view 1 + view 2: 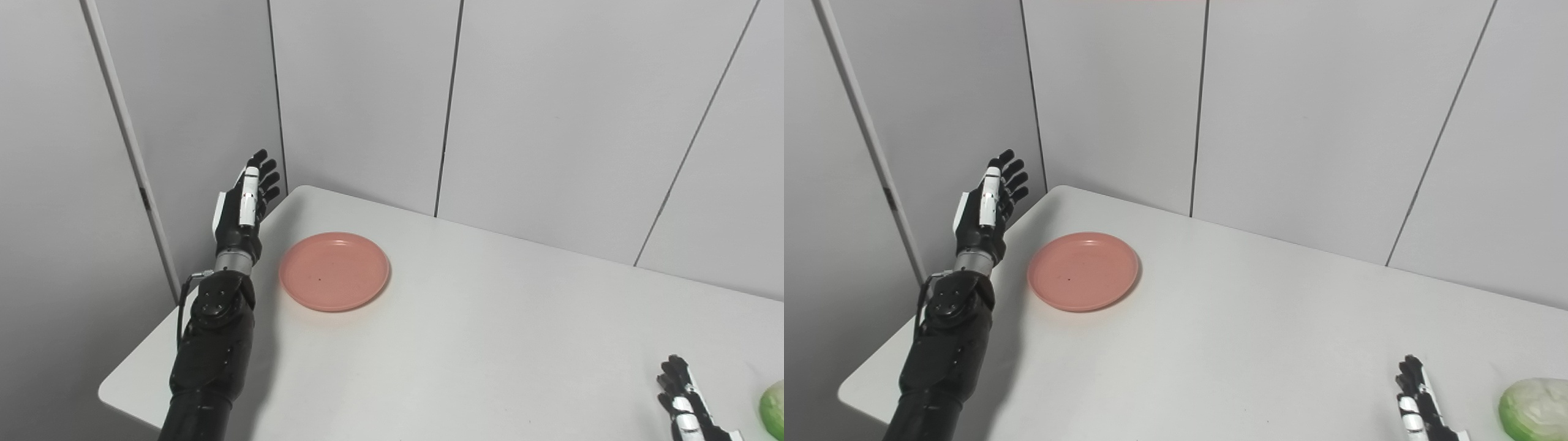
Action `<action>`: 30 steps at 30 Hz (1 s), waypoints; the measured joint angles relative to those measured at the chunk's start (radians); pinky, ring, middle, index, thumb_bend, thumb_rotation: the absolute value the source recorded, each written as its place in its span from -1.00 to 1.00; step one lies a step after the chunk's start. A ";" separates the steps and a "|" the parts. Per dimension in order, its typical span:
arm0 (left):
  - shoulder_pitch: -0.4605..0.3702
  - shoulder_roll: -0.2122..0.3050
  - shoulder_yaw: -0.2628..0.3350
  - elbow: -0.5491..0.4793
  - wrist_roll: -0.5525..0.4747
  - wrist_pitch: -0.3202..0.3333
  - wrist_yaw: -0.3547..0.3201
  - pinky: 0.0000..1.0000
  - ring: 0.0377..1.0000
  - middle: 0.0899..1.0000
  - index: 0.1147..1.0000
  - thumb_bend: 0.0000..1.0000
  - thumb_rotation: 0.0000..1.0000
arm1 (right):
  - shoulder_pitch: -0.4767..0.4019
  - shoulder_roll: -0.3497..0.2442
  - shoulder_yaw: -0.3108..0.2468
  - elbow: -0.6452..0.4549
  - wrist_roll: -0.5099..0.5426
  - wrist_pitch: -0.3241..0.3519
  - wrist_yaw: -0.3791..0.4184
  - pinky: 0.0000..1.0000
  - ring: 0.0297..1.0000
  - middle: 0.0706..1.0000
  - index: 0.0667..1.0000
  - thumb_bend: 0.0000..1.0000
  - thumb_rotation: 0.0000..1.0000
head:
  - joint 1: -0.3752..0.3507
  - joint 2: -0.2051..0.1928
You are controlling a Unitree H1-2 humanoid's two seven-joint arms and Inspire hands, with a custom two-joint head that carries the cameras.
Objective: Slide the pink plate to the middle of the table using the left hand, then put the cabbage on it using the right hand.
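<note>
The pink plate (334,270) lies flat on the white table (490,331) near its far left corner. My left hand (247,199) is raised to the left of the plate, fingers straight and apart, holding nothing, a short gap from the plate's rim. The cabbage (1535,409), pale green, sits at the near right edge of the table. My right hand (1420,404) rests low at the bottom right, just left of the cabbage and apart from it, fingers extended and empty; its lower part is cut off by the picture edge.
Grey wall panels (551,110) stand right behind the table's far edge. The table's left corner and edge run beneath my left forearm (211,343).
</note>
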 measured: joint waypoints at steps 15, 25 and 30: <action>-0.026 0.034 -0.007 0.219 -0.021 -0.076 -0.021 0.80 0.81 0.81 0.77 -0.20 1.00 | 0.015 -0.005 -0.001 -0.021 0.022 0.017 0.004 1.00 0.99 0.98 0.98 -0.62 1.00 | 0.008 0.020; -0.054 0.043 0.001 0.331 -0.045 -0.090 -0.023 0.80 0.81 0.81 0.78 -0.22 1.00 | 0.017 -0.005 -0.004 -0.024 0.034 0.021 0.007 1.00 1.00 1.00 1.00 -0.63 1.00 | 0.009 0.028; -0.057 0.057 -0.013 0.374 -0.043 -0.091 -0.031 0.80 0.83 0.84 0.82 -0.23 1.00 | 0.028 -0.004 -0.005 -0.037 0.044 0.041 0.006 1.00 0.97 0.95 0.94 -0.68 1.00 | 0.011 0.032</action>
